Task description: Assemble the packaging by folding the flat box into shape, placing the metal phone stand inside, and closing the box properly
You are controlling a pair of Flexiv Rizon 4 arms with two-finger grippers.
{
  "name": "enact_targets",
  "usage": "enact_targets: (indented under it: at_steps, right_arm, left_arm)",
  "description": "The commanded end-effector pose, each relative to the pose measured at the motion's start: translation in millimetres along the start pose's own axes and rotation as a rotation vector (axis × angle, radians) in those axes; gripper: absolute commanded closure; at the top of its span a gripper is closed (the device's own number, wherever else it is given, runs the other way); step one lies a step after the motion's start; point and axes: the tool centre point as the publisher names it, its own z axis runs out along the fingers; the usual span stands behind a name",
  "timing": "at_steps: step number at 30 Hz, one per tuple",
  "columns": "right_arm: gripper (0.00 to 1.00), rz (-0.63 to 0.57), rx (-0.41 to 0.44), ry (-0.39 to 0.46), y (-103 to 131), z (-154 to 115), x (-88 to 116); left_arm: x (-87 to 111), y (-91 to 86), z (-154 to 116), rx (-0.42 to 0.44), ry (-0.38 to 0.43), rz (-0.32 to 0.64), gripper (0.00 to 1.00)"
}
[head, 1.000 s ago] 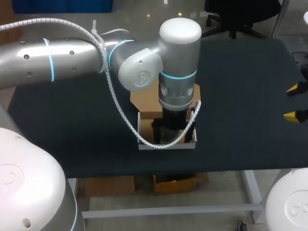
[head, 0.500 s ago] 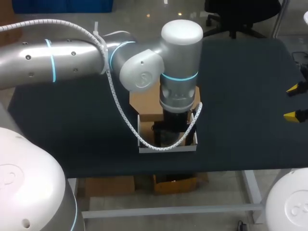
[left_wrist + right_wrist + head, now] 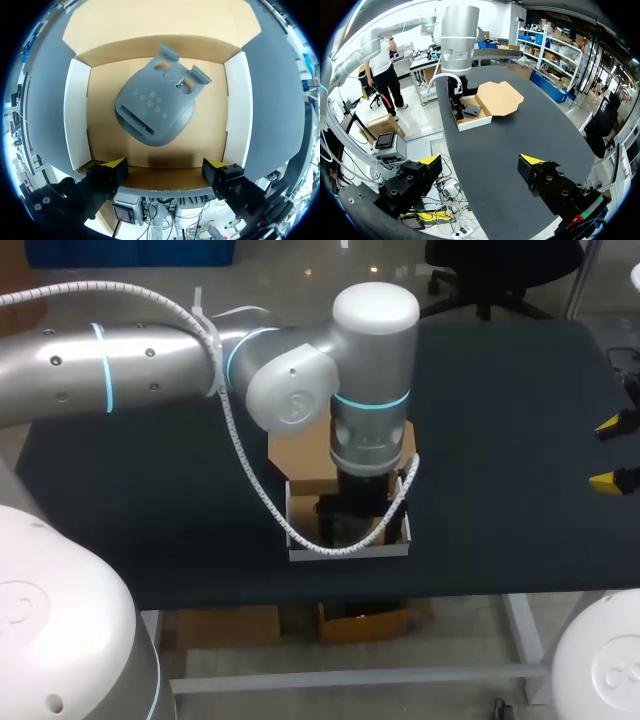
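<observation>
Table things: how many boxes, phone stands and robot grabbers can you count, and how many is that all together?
Boxes: 1, the cardboard box, lid open.
Phone stands: 1, the grey phone stand, lying inside the box.
Grippers: 2, the left gripper and the right gripper, both open.
Total: 4

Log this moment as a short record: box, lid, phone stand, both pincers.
box: folded up, white walls, open on the dark table
lid: brown flap, folded back, not closed
phone stand: grey, lying on the box floor
left pincer: open, fingers down inside the box, clear of the phone stand
right pincer: open, empty, well apart from the box
</observation>
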Motion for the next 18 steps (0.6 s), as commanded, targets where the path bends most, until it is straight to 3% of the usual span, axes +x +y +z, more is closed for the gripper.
enact_targets:
  at_steps: [1,18]
  right_arm:
    - [0.0,-0.001,-0.002,0.0,-1,-1,1]
    - [0.0,-0.001,-0.002,0.0,-1,-1,1]
  left_arm:
    - [-1.5,3.2,-1,0.009,0.002,0.002,0.0]
    - [-2.2,-4.9,-28,0.104,0.018,0.027,0.0]
